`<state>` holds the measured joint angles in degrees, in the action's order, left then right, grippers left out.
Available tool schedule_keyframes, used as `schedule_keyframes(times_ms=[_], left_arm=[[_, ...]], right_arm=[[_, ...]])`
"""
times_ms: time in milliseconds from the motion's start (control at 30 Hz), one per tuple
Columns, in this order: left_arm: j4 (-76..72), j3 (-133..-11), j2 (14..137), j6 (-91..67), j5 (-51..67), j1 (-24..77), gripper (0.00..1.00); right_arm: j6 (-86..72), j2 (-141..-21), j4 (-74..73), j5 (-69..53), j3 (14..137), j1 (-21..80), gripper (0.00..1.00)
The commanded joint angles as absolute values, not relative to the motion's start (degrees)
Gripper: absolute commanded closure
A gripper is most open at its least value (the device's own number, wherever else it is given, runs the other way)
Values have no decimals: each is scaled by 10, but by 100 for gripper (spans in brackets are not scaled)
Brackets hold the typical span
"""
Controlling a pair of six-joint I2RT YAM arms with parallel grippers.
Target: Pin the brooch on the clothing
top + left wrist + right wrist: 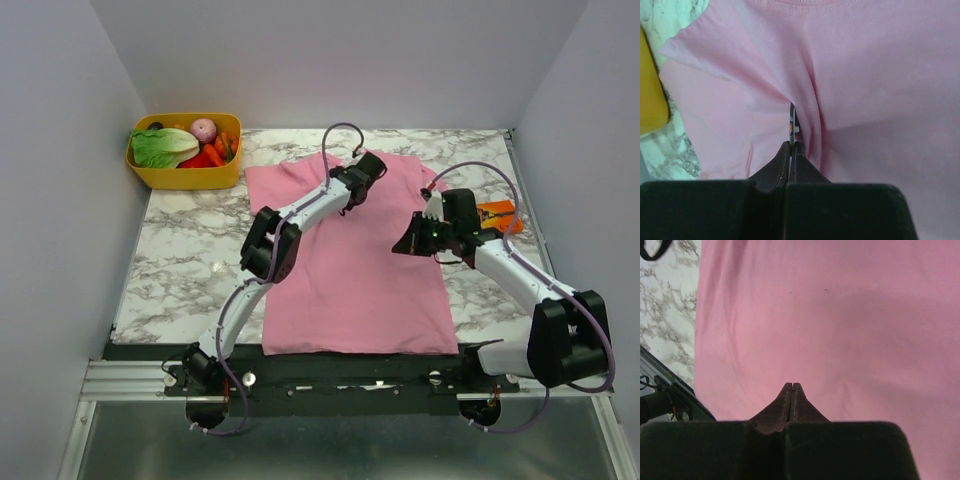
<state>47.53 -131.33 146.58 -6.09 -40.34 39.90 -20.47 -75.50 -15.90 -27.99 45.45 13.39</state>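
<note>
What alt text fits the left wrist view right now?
The shut left gripper pinches a thin edge-on piece, apparently the brooch, at a crease in the pink T-shirt, whose fabric puckers into folds around it. A yellow tub and marble table show at the left edge.

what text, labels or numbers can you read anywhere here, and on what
No text here can be read.
Orange item, right of the pink T-shirt: any print is too small to read.
Brooch, edge-on at the tips of the left fingers: coloured specks, nothing legible.
T-shirt and yellow bin: no print visible.
</note>
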Motion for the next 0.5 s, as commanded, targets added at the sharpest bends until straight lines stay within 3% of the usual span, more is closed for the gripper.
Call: schedule_keyframes(times_ms=[0,467], left_arm=[[423,-1281,1407,-106,-319,382,100],[283,-1083,1270,-156,-172,325,100]], right_arm=[[-192,-771,-148,-294,461,130,98],[-192,-840,-132,-290,524,153,98]])
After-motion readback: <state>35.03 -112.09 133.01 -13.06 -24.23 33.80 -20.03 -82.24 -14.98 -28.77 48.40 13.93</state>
